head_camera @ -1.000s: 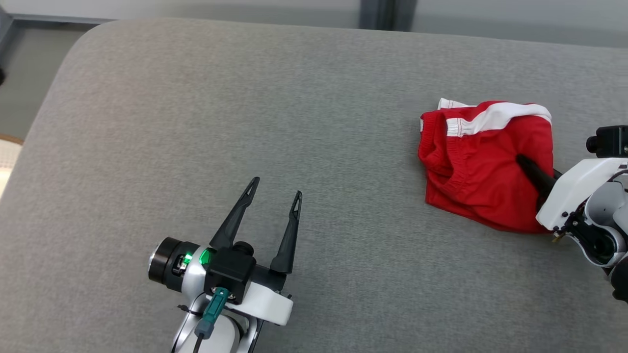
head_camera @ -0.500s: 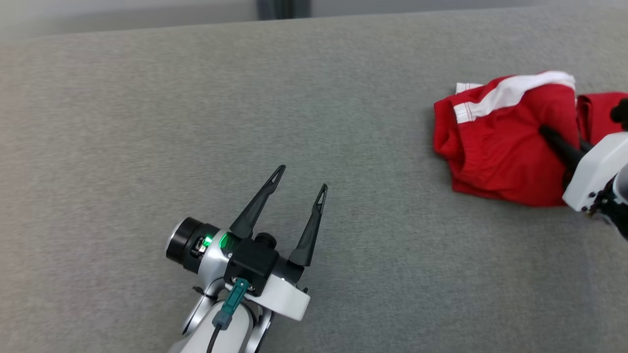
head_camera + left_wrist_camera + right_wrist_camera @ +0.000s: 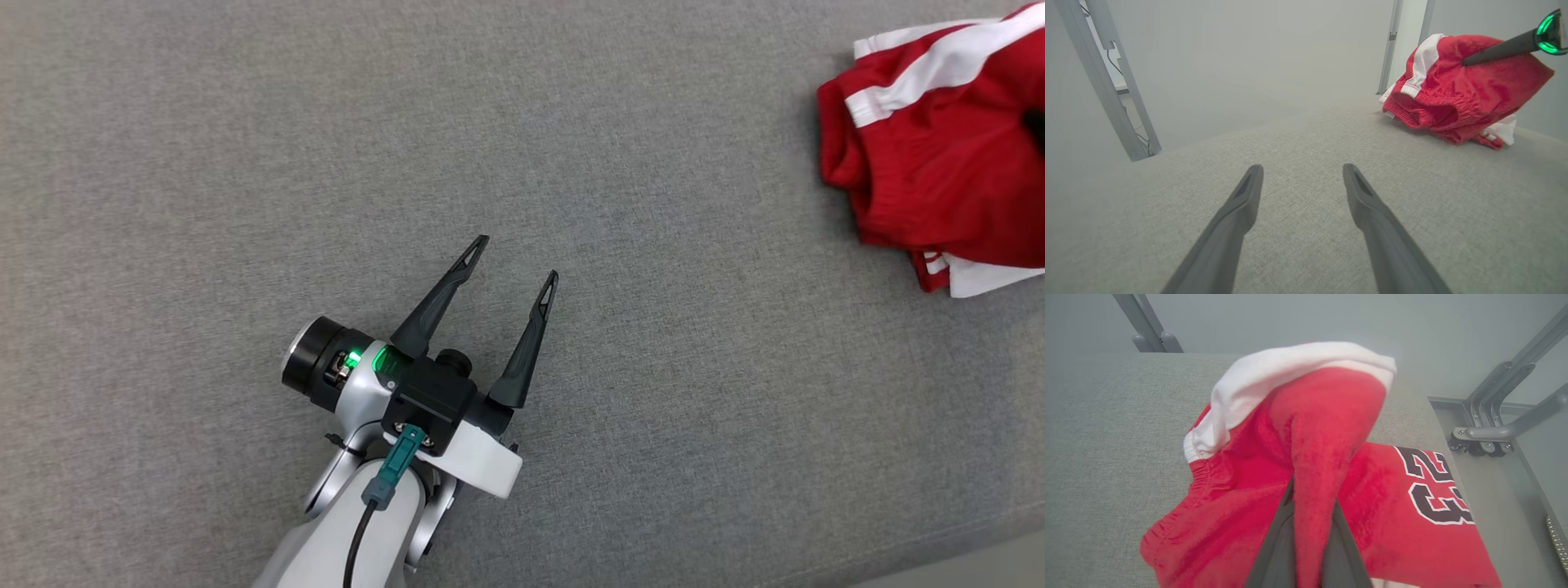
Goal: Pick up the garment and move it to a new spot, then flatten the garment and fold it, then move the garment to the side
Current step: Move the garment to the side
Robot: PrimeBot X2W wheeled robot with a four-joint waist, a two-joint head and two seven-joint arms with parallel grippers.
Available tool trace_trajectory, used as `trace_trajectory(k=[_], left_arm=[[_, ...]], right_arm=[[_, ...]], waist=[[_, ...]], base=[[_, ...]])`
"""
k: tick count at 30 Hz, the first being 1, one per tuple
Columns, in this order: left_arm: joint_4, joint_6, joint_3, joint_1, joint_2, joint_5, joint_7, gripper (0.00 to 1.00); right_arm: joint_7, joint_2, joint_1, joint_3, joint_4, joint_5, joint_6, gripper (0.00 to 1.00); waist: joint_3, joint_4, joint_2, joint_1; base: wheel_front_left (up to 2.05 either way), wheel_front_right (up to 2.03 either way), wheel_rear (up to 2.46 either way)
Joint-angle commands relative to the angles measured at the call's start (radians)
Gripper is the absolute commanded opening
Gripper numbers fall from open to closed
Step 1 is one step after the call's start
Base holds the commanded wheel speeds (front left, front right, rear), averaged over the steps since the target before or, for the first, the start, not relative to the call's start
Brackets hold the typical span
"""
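Right wrist view: the right gripper (image 3: 1312, 490) is pinched shut on a raised fold of the red garment (image 3: 1241, 490), presumably to carry it; the rest drapes near the grey cushion's (image 3: 245, 163) right edge; the left gripper (image 3: 518, 258) hovers mid-cushion, fingers spread wide, empty.

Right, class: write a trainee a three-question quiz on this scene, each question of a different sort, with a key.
1. True or false: the left hand holds the garment.
2. The right hand is: A open, B shut on a fold of the garment, C shut on nothing.
3. Fill in: the number printed on the garment is ___.

Key: 1 false, it is open over bare grey fabric, apart from the garment; 2 B; 3 23.
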Motion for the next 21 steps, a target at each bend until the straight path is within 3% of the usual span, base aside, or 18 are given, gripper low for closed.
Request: trace_trajectory(k=[1,8,11,21], left_arm=[[0.005,-0.007,0.002,-0.019,0.005,0.007,0.0,1.0],[0.004,-0.014,-0.004,-0.036,0.005,0.005,0.0,1.0],[-0.006,-0.003,0.016,-0.032,0.006,-0.053,0.0,1.0],[-0.013,-0.016,0.023,-0.053,0.005,-0.053,0.0,1.0]], right_arm=[[-0.01,-0.034,-0.015,-0.008,-0.002,0.009,0.0,0.0],[-0.015,-0.084,-0.043,0.008,0.06,-0.064,0.0,0.0],[-0.008,-0.087,-0.056,0.021,0.128,-0.111,-0.001,0.0],[-0.042,-0.025,-0.122,0.041,0.407,-0.296,-0.001,0.0]], waist=[[0.02,-0.015,0.0,0.0],[0.042,-0.003,0.0,0.0],[0.054,0.013,0.0,0.0],[0.096,0.061,0.0,0.0]], base=[[0.0,0.0,0.0],[0.0,0.0,0.0],[0.0,0.0,0.0],[0.0,0.0,0.0]])
